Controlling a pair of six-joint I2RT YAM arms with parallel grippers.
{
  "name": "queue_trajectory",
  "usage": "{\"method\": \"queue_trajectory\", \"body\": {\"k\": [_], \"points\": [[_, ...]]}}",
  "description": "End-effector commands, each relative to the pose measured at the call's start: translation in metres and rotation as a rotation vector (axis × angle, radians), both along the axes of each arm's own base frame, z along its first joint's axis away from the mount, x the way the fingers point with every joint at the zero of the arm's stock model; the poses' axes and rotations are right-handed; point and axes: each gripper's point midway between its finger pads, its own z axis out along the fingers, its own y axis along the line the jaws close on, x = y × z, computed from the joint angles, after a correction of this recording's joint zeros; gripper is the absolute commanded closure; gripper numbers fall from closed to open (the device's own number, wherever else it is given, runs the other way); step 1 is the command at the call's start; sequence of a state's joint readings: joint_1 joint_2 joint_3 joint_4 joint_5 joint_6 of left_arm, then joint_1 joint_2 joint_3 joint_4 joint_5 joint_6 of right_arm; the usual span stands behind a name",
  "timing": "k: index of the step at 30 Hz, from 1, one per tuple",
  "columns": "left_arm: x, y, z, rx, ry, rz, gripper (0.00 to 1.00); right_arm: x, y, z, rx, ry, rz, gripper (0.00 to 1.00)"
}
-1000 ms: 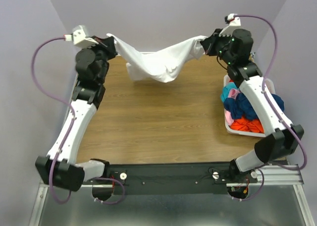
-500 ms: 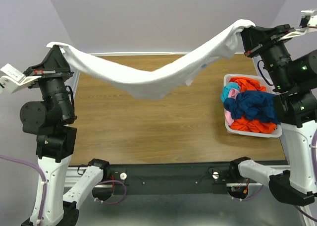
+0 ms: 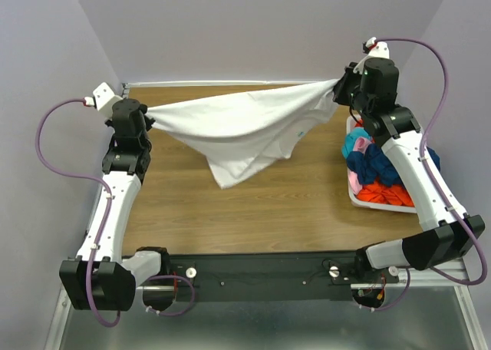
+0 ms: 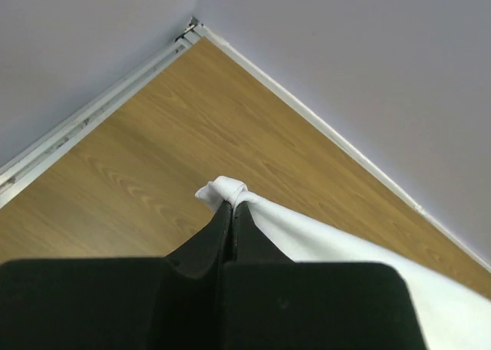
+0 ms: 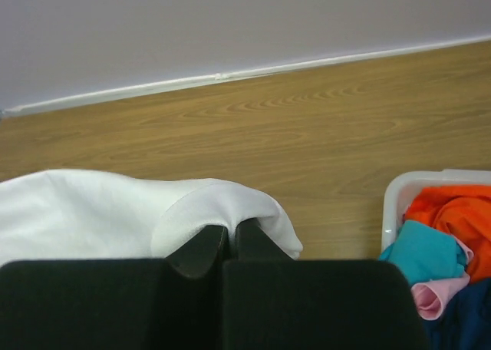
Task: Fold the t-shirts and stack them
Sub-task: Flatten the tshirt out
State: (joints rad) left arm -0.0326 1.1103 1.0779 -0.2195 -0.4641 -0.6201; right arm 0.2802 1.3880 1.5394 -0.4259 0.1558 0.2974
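Observation:
A plain white t-shirt [image 3: 245, 127] hangs stretched between my two grippers over the far half of the wooden table, its lower part sagging to a point near the table middle. My left gripper [image 3: 148, 112] is shut on the shirt's left corner, which shows as a small white fold at the fingertips in the left wrist view [image 4: 230, 193]. My right gripper [image 3: 337, 91] is shut on the right corner, where white cloth [image 5: 222, 216] bulges over the fingertips. Other t-shirts, orange [image 3: 380, 193], dark blue [image 3: 383, 162] and pink [image 3: 353, 181], lie bunched in a bin.
A white plastic bin [image 3: 383, 206] stands at the table's right edge, below my right arm; it also shows in the right wrist view [image 5: 399, 193]. A teal cloth [image 3: 354, 143] lies in it. Purple walls [image 3: 253, 28] close the back and sides.
Both arms swung out wide and high half a second ago, stretching the shirt. Now they have come back down and inward, and the shirt hangs lower and flatter over the table.

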Motion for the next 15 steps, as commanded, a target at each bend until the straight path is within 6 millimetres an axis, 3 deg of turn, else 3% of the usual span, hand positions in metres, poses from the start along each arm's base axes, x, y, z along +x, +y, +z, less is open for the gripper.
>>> {"method": "queue_trajectory", "body": {"k": [1,7,12,15], "points": [[-0.007,0.002,0.025,-0.023,-0.098,0.003,1.0,-0.007,-0.02,0.014,0.002,-0.043,-0.088,0.97],[-0.022,0.007,0.031,-0.031,-0.107,0.03,1.0,-0.024,-0.017,0.008,0.026,-0.036,-0.053,0.97],[-0.052,0.016,0.084,-0.024,-0.238,0.079,1.0,-0.055,-0.007,0.025,0.065,-0.076,0.041,0.95],[-0.055,0.018,0.114,0.011,-0.311,0.078,1.0,-0.067,-0.001,0.028,0.075,-0.077,0.095,0.94]]}}
